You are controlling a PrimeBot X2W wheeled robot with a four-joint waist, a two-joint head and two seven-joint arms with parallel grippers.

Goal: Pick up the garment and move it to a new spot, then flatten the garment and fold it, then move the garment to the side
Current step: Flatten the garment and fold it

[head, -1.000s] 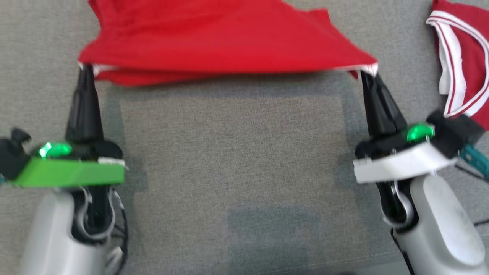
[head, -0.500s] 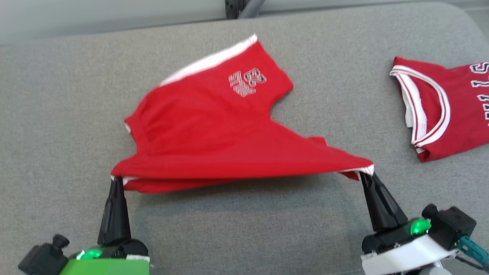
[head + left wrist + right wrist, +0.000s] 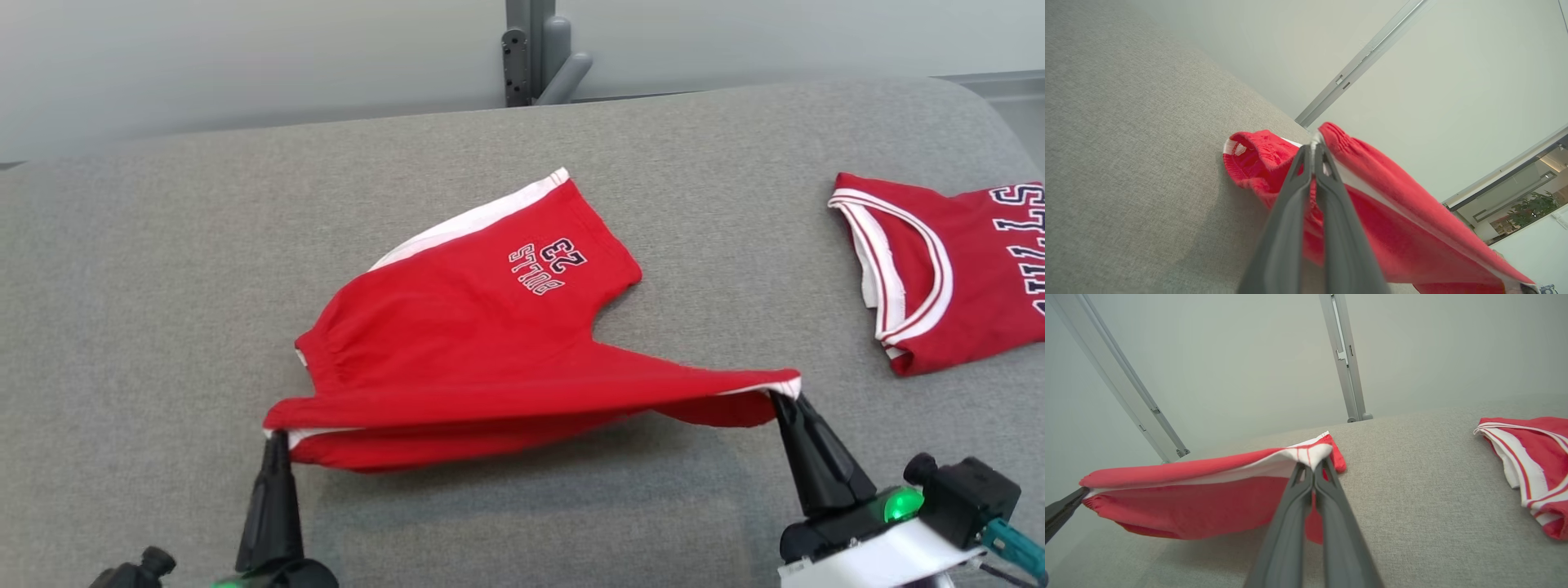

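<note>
The garment [image 3: 473, 335] is a pair of red shorts with white trim and a "BULLS 23" print, half folded on the grey cushion. Its near edge is lifted and stretched between my two grippers. My left gripper [image 3: 275, 437] is shut on the waistband corner, seen up close in the left wrist view [image 3: 1314, 150] with red cloth [image 3: 1392, 212] draping off to the right. My right gripper [image 3: 780, 396] is shut on the white-hemmed leg corner [image 3: 1310, 451]. The far leg of the garment still rests flat on the cushion.
A red jersey [image 3: 955, 269] with white trim lies at the right edge of the cushion [image 3: 163, 269]. A grey metal post [image 3: 531, 49] stands behind the cushion's back edge. Bare fabric stretches to the left and in front of the shorts.
The head camera has tilted up, so the whole scene slid down the picture. Both grippers keep their hold on the garment's near edge, which stays taut between them.
</note>
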